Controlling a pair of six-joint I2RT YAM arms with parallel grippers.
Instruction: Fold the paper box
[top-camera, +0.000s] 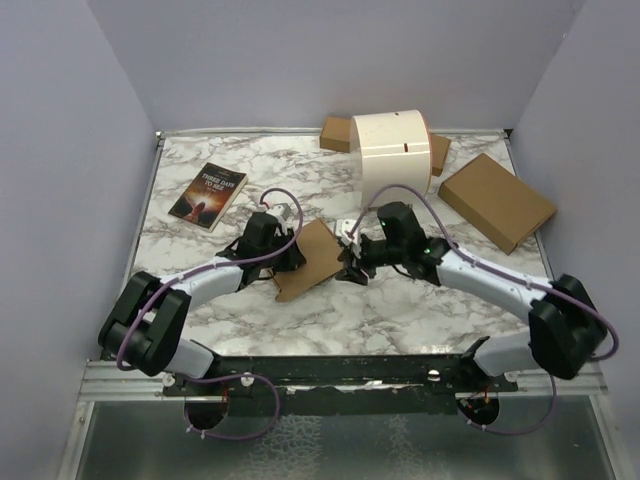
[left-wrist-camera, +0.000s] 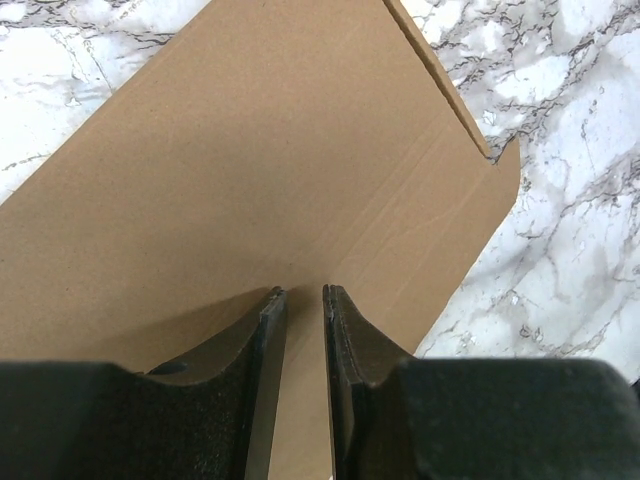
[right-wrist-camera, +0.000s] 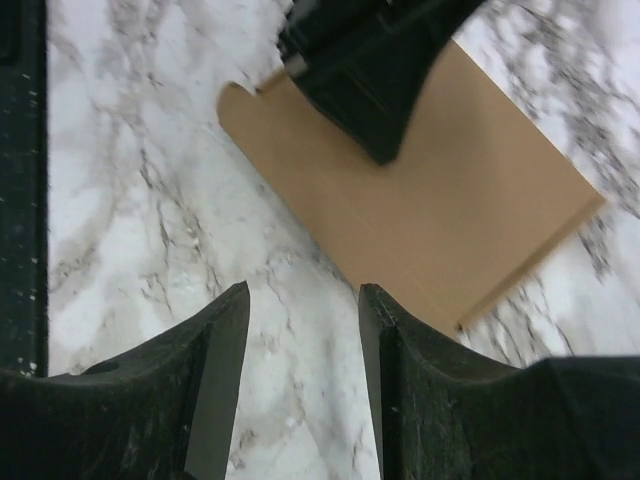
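- As the top view looks down, the table (top-camera: 420, 300) shows white marble patterning with grey veins. It is closed in by plain pale lilac walls (top-camera: 300, 60) on its left, far and right sides, and a metal rail (top-camera: 330, 368) runs along its near edge.
- In the same view the paper box (top-camera: 312, 258) lies as a flat brown sheet at the table's middle, set at a slant. The left gripper (top-camera: 288, 256) is on its left edge and the right gripper (top-camera: 350, 265) is just at its right edge.
- A book (top-camera: 208, 195) lies toward the far left corner and a larger cardboard box (top-camera: 497, 202) lies near the right edge. A cream curved cover (top-camera: 393, 155) stands at the far edge over flat cardboard pieces (top-camera: 338, 133).
- From the left wrist, the paper box (left-wrist-camera: 280, 180) fills most of the view: a creased panel with a rounded tab at its right side, and marble beyond it. The left gripper (left-wrist-camera: 303, 292) has its jaws a narrow slit apart, tips set on the panel, with cardboard showing through the slit.
- From the right wrist, the right gripper (right-wrist-camera: 303, 290) hangs over bare marble with its jaws well apart and the veined surface showing between them. The paper box (right-wrist-camera: 450, 230) lies just beyond, with the left gripper (right-wrist-camera: 385, 150) resting on it. A dark strip (right-wrist-camera: 20, 180) runs down the view's left side.
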